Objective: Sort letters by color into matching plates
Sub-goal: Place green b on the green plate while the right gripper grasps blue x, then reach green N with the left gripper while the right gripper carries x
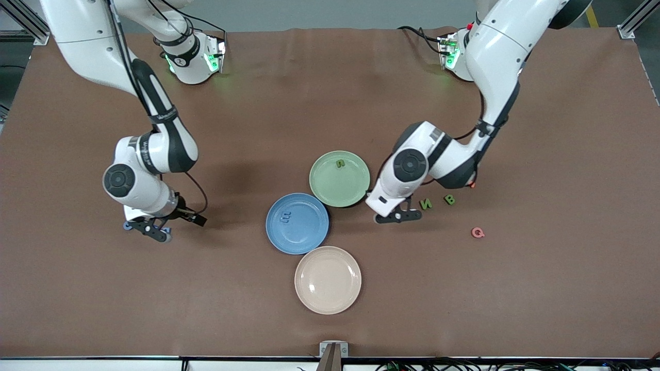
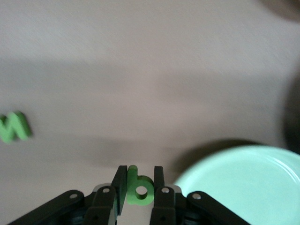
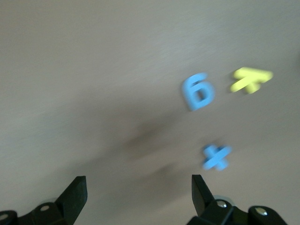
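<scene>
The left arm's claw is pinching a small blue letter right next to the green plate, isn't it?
Not quite: the letter in the left claw is green, not blue, as the left wrist view shows. The rest holds: the claw is shut on it, beside the green plate.

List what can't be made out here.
- Front view: the left end effector hides the green letter it grips.
- Front view: the open right end effector covers the blue letters and yellow letter; its wrist view blurs them.
- Front view: the left arm mostly hides a red piece.
</scene>
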